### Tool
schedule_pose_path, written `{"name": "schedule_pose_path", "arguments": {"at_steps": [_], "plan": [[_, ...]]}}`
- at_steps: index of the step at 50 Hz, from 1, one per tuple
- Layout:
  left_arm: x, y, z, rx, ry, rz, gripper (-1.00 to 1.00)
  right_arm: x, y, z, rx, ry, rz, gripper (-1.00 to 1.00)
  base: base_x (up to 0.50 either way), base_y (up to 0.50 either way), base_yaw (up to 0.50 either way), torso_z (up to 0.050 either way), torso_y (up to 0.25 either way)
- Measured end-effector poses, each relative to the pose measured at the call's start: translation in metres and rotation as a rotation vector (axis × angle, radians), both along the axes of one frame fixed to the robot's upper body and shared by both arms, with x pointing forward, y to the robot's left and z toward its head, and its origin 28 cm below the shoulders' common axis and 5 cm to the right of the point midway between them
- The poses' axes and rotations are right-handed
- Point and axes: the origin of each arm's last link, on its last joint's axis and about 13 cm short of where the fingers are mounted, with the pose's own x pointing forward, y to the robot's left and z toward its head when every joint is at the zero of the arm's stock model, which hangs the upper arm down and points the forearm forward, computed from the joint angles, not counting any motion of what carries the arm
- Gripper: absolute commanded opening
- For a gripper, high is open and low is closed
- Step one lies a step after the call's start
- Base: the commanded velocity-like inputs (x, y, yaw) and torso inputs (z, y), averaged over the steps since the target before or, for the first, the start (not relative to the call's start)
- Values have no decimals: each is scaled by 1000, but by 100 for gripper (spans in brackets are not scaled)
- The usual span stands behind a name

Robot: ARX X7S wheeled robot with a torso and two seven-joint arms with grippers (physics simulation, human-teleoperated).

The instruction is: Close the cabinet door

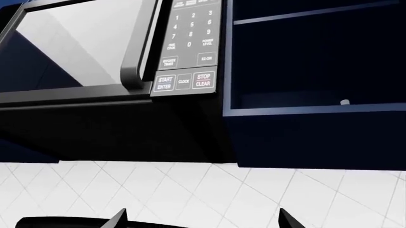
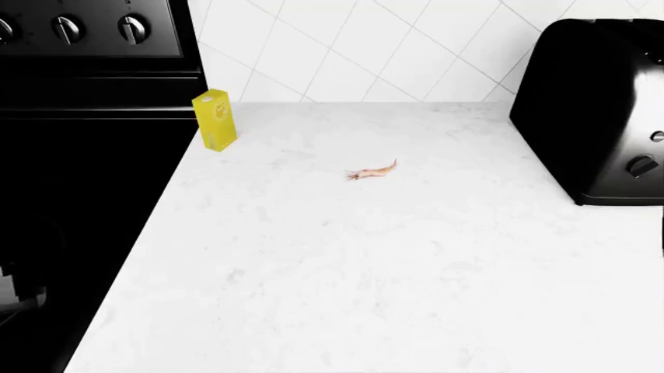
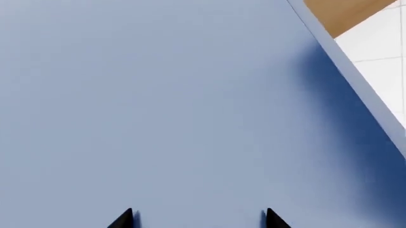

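**My right gripper faces the cabinet door; my left looks up at the open cabinet**

My right wrist camera is filled by a flat pale blue panel, the cabinet door (image 3: pixel 165 104). Its lighter edge runs diagonally across one corner, and beyond that edge I see a strip of brown surface (image 3: pixel 345 12) and white tile. A soft shadow lies on the panel along the edge. Only the two dark tips of my right gripper (image 3: pixel 198 219) show, spread apart with bare door between them. I cannot tell whether they touch the panel.

My left wrist camera shows what the right does not: a dark blue open cabinet (image 1: pixel 317 61) with a shelf line across its interior and a small pale object (image 1: pixel 344 102) on its floor. Just beside the cabinet hangs a black microwave (image 1: pixel 108 71), with a keypad (image 1: pixel 190 47) and a curved door handle. White tiled wall (image 1: pixel 209 190) stretches beneath both. The tips of my left gripper (image 1: pixel 201 219) are set apart, holding nothing, with open space ahead.

My head camera shows neither arm nor the cabinet. It looks down on a white countertop (image 2: pixel 363 264), mostly bare, with a yellow carton (image 2: pixel 214 120) near the black stove (image 2: pixel 89 116), a small orange scrap (image 2: pixel 372 172) mid-counter, and a black toaster (image 2: pixel 602 109) at the right edge.
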Motion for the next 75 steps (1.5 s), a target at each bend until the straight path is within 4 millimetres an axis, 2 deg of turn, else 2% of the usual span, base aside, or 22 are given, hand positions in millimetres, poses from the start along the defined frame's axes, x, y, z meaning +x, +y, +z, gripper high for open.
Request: {"name": "schedule_pose_path", "arguments": {"at_steps": [15, 28, 75], "plan": [[1, 0, -1, 1, 3, 0, 100, 13, -8, 1, 82, 26, 176, 100, 0, 0, 0, 0, 0], [2, 1, -3, 0, 8, 1, 100, 28, -7, -2, 113, 17, 244, 100, 0, 0, 0, 0, 0], [4, 1, -3, 3, 12, -1, 100, 76, -2, -2, 24, 6, 210, 100, 0, 0, 0, 0, 0]]}}
